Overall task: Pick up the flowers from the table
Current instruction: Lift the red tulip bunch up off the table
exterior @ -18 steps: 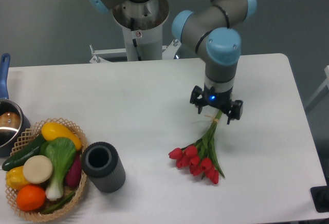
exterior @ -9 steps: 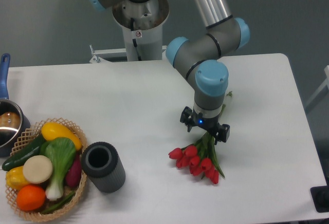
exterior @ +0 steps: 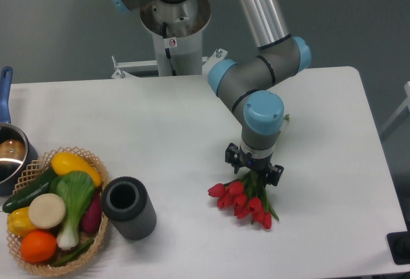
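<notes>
- Camera view from the front: a white desk (exterior: 160, 125) with rounded corners fills most of the scene, and a flat grey wall stands behind it.
- The arm's pale pedestal (exterior: 174, 42) rises at the desk's far edge.
- The pincer (exterior: 254, 171) points straight down over the flowers (exterior: 243, 201); its black fingers sit on either side of the green stems, but I cannot tell whether they pinch them.
- The red tulip heads lie on the desk, right of centre, near the front.
- A dark grey cylinder (exterior: 129, 208) stands front left, touching a wicker basket (exterior: 96, 164) of vegetables.
- A blue-handled pot (exterior: 9, 154) sits at the left edge.
</notes>
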`<state>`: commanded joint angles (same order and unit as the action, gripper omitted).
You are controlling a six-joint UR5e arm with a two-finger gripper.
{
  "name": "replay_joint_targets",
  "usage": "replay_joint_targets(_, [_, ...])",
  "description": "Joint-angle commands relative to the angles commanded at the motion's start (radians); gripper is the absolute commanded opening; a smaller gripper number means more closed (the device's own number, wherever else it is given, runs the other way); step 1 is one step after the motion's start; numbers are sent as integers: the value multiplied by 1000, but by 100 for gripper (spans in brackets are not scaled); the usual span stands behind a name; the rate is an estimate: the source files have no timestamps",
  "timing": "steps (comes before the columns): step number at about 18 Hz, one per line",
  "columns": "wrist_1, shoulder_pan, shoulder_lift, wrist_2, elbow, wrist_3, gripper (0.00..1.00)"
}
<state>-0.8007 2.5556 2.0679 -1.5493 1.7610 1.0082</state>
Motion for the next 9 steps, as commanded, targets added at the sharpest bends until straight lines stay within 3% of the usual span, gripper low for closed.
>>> replay_joint_targets(1, [0,-2,-9,-3,-1,-41,0])
replay_joint_targets(9, [-9,57,-104,-9,-34,-77,0])
